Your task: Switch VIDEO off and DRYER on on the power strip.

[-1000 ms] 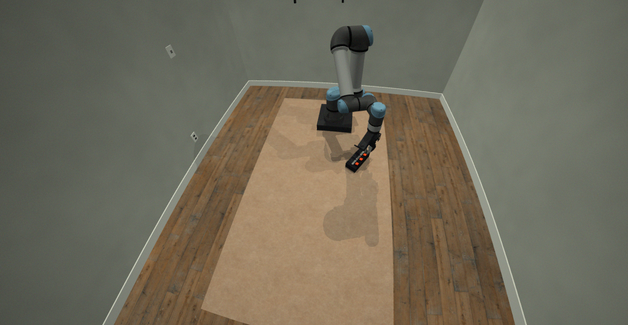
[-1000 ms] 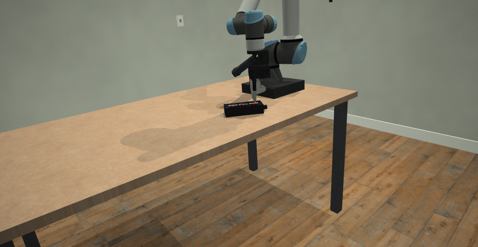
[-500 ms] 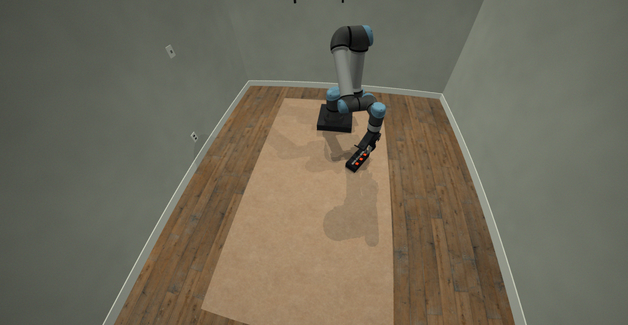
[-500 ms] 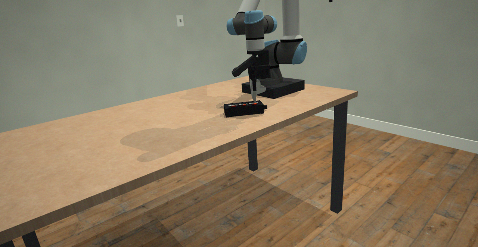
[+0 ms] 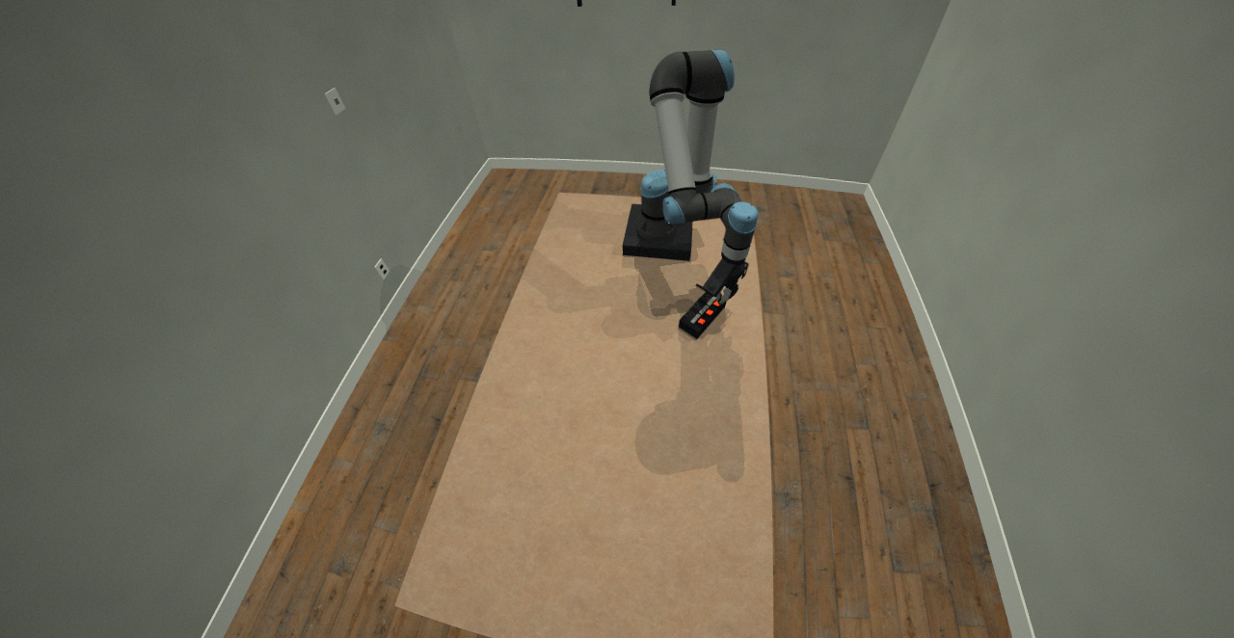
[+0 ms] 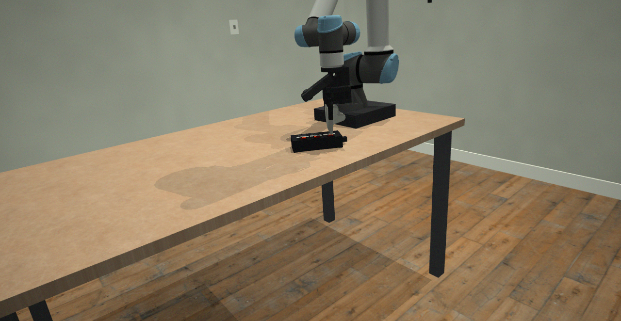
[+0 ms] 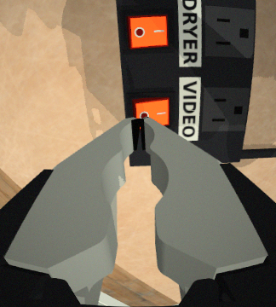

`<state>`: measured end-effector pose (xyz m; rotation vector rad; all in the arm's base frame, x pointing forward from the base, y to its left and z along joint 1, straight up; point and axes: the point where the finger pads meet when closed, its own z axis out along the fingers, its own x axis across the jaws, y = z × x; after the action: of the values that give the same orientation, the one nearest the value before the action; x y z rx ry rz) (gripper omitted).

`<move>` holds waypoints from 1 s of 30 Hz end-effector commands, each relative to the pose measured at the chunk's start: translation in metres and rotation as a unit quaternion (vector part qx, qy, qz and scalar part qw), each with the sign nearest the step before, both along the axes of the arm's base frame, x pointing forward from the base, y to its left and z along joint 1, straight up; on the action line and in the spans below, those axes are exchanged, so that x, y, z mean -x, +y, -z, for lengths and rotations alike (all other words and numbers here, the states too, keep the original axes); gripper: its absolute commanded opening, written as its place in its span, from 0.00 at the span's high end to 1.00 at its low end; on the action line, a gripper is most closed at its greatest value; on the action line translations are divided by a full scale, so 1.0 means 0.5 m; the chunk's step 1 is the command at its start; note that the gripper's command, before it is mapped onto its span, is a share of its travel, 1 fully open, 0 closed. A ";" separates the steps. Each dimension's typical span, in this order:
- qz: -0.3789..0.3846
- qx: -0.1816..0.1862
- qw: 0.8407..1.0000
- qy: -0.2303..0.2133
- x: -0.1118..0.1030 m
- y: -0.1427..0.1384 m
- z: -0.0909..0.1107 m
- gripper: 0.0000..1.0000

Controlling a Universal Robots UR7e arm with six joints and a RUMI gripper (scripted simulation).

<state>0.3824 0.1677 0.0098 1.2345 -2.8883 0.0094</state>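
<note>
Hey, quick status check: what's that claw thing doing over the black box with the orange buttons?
End effector shut, holding nothing, tips at VIDEO switch. Power strip right way up on table; DRYER switch untouched. Nothing in the way.

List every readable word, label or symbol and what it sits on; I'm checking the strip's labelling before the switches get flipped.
"DRYER": white label on the power strip, beside the upper orange switch.
"VIDEO": white label beside the lower orange switch, just ahead of the shut claw.
A circle and a bar: marks on each of those rocker switches.
Third switch's label: outside the wrist view, too small to read elsewhere.
</note>
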 end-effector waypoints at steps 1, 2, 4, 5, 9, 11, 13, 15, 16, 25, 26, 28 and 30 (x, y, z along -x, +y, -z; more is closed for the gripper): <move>0.000 0.000 1.000 -0.001 -0.001 0.000 0.003 1.00; 0.000 0.000 1.000 -0.001 -0.001 0.000 0.004 1.00; 0.000 0.000 1.000 -0.001 -0.001 0.000 0.005 1.00; 0.000 0.000 1.000 -0.001 -0.001 0.000 0.005 1.00; 0.000 0.000 1.000 -0.001 -0.001 0.000 0.006 1.00; 0.000 0.000 1.000 -0.001 -0.001 0.000 0.006 1.00; 0.000 0.000 1.000 -0.001 -0.001 0.000 0.006 1.00; 0.000 0.000 1.000 -0.001 -0.001 0.000 0.006 1.00; 0.000 0.000 1.000 -0.001 -0.001 0.000 0.006 1.00; 0.000 0.000 1.000 -0.001 -0.001 0.000 0.006 1.00; 0.000 0.000 1.000 -0.001 -0.001 0.000 0.005 1.00; 0.000 0.000 1.000 -0.001 -0.001 0.000 0.001 1.00; 0.000 0.000 1.000 -0.001 -0.001 0.000 0.001 1.00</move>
<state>0.3824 0.1677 0.0074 1.2345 -2.8883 0.0094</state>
